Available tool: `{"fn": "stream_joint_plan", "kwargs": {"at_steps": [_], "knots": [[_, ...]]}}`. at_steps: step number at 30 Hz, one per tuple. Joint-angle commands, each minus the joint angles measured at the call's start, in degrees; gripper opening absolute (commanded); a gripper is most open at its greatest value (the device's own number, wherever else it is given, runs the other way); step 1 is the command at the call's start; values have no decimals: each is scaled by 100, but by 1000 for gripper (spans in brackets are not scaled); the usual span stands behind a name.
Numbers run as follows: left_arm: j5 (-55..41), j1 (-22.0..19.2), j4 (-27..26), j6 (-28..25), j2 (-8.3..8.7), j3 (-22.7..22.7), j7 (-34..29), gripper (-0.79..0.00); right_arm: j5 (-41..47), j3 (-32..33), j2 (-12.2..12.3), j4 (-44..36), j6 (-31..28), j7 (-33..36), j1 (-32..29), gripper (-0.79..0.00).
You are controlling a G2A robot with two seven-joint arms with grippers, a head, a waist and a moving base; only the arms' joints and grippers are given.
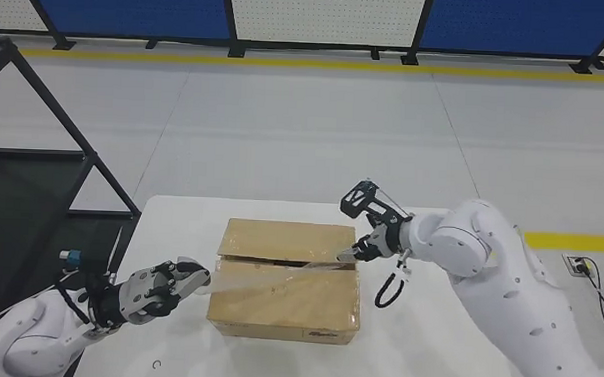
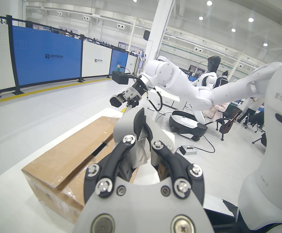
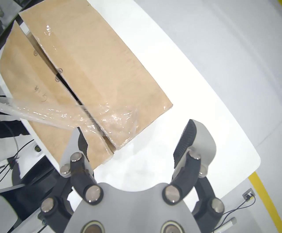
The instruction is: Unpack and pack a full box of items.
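A brown cardboard box [image 1: 286,293] lies on the white table [image 1: 427,333], its two top flaps down with a narrow dark gap between them. A strip of clear tape [image 1: 279,273] stretches over the lid, peeled up from the box's left end toward the right. My left gripper [image 1: 184,279] hovers by the box's left side, shut on the crumpled end of the tape [image 2: 141,141]. My right gripper [image 3: 134,141] stands open at the box's right end, above the seam; one finger [image 3: 80,141] sits right by the tape strip [image 3: 44,114] where it still sticks to the box [image 3: 92,72].
A black metal rack [image 1: 42,179] stands off the table's left side. The table's rounded right edge [image 3: 253,152] is near the right gripper, with bare white surface in front of and right of the box. Another robot's base [image 2: 187,128] sits on the floor beyond.
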Motion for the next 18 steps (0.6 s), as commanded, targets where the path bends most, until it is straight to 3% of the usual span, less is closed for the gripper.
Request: {"fn": "stream_joint_plan", "kwargs": {"at_steps": [1, 12, 18], "knots": [[0, 0, 0, 0, 0, 0, 0, -785, 252, -180, -81, 439, 21, 191, 333, -419], [0, 0, 0, 0, 0, 0, 0, -785, 592, -1133, -529, 1767, -31, 401, 1238, -496], [0, 0, 0, 0, 0, 0, 0, -785, 859, -1334, -671, 2169, -144, 556, 1465, -477]]}}
